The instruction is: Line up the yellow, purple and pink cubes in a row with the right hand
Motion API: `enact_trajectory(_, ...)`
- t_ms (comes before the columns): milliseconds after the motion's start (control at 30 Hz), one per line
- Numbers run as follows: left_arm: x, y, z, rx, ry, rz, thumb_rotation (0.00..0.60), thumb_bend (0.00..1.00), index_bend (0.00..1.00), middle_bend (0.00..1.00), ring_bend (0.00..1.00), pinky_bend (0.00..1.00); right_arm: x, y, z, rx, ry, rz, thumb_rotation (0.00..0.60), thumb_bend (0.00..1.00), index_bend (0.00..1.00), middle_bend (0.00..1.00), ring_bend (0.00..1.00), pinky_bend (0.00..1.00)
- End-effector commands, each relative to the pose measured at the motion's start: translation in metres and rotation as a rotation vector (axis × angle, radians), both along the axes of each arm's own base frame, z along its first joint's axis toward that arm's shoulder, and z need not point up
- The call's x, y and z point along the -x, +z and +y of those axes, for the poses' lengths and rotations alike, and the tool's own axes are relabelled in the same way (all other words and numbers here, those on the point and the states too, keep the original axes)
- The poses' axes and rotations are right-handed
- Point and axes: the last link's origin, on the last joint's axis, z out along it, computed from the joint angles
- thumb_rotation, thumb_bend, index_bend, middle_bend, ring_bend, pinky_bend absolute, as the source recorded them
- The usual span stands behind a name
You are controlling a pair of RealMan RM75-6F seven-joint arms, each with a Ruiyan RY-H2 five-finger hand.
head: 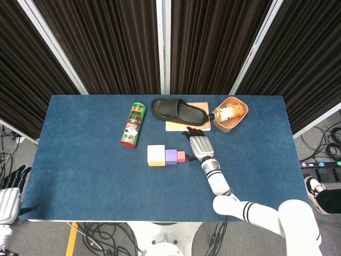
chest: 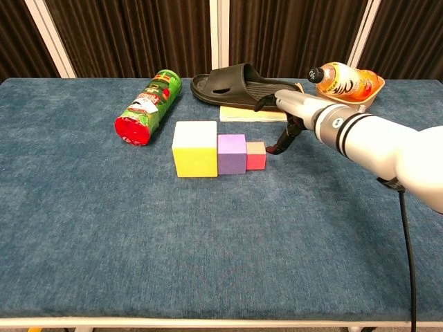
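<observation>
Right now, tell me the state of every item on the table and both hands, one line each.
yellow cube: upright, touching purple cube
purple cube: middle of row
pink cube: row's end, fingertips at its side
right hand: fingers apart, holding nothing
left hand: off table, idle
chip can: lying down
slipper: partly on pad
bottle: lying in bowl
</observation>
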Motion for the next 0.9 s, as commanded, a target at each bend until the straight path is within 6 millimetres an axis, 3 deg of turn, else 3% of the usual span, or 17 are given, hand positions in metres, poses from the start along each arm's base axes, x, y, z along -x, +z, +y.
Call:
enact_trajectory(33,0.0,0.001,0.0,-0.003,-0.004,0.0,0.6,0.06,0.13,0.16,0.11,0.16,0.002,0.001,0.001,0.001,-0.002,-0.003,0.6,0.17,0.14,0.01,0.0,0.0)
enact_trajectory(233,0.0,0.003,0.0,-0.011,-0.002,0.0,0.6,0.06,0.14,0.16,0.11,0.16,0.006,0.018,0.005,0.04,0.016,-0.032,0.6,0.17,0.14,0.01,0.0,0.0)
enact_trajectory(367,0.0,0.003,0.0,-0.013,-0.005,-0.001,0.6,0.06,0.14,0.16,0.11,0.16,0.024,0.058,0.018,0.127,0.054,-0.053,0.6,0.17,0.13,0.03,0.0,0.0)
enact_trajectory(600,-0.007,-0.002,0.01,-0.005,-0.036,-0.005,0.6,0.06,0.13,0.16,0.11,0.16,0.086,0.144,0.083,0.271,0.096,-0.071,0.6,0.26,0.13,0.11,0.0,0.0)
enact_trajectory(800,-0.015,-0.007,0.018,0.003,-0.064,-0.006,0.6,0.06,0.14,0.16,0.11,0.16,0.135,0.182,0.142,0.285,0.067,-0.083,0.6,0.26,0.11,0.06,0.0,0.0)
enact_trajectory(900,-0.019,-0.007,0.021,0.002,-0.075,-0.003,0.6,0.06,0.14,0.16,0.11,0.16,0.148,0.195,0.166,0.332,0.061,-0.05,0.6,0.25,0.1,0.05,0.0,0.0)
